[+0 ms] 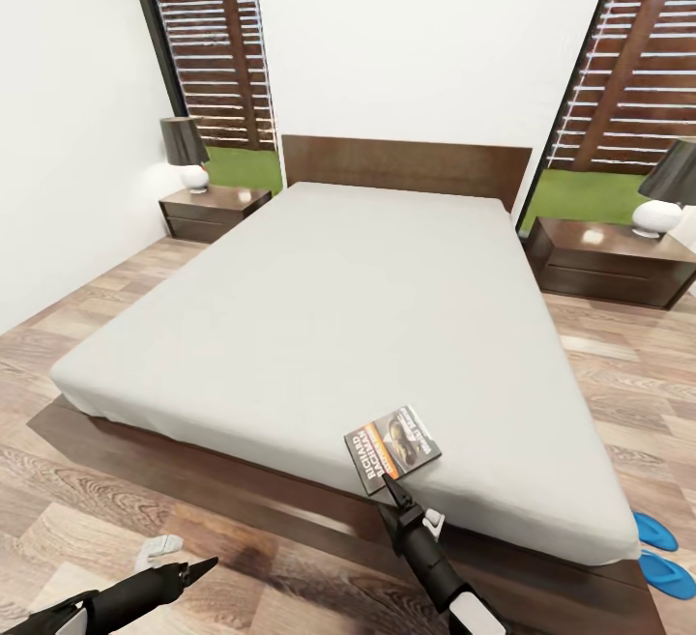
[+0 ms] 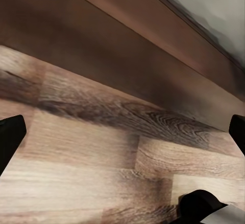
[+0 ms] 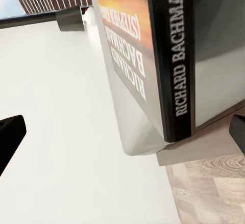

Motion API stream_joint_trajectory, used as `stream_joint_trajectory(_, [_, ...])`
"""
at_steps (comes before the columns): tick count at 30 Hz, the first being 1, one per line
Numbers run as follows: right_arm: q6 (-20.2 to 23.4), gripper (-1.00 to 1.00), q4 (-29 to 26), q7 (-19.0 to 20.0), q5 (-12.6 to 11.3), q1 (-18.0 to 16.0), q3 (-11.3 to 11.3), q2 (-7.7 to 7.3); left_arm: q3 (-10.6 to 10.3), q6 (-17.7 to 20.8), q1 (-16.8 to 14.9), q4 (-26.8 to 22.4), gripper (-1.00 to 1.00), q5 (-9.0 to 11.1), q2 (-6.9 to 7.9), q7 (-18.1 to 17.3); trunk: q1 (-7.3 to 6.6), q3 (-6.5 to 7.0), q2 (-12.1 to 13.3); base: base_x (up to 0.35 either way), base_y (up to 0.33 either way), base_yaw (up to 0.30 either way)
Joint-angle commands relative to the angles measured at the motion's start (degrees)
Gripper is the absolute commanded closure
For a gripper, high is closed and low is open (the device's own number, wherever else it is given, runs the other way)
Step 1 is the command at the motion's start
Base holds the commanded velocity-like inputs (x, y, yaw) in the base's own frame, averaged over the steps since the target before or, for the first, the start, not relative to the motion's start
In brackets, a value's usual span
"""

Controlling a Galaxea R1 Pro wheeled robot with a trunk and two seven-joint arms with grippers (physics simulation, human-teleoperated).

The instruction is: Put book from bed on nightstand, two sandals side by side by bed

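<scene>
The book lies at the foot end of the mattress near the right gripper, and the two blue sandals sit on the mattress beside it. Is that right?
Not quite. The book does lie at the foot end of the mattress by the right gripper, but the head view shows the two blue sandals on the floor by the bed's corner, not on the mattress.

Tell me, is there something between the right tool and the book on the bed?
Nothing visible. The right tool sits directly at the near edge of the book, at the bed's foot. In the right wrist view, the book's spine lies just ahead between the spread fingers.
</scene>
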Motion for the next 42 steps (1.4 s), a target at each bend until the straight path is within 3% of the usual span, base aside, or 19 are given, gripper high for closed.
stream_joint_trajectory(1, [0.60, -1.00, 0.02, 0.14, -0.27, -0.01, -0.18, 0.02, -0.44, -0.18, -0.03, 0.03, -1.00, 0.37, 0.02, -0.14, -0.01, -0.04, -0.02, 0.014, -0.075, 0.000])
stream_joint_trajectory(42, [0.60, -1.00, 0.02, 0.14, -0.27, -0.03, -0.18, 0.04, -0.44, -0.18, -0.03, 0.03, -1.00, 0.37, 0.02, -0.14, -0.01, -0.04, -0.02, 0.034, 0.003, 0.000])
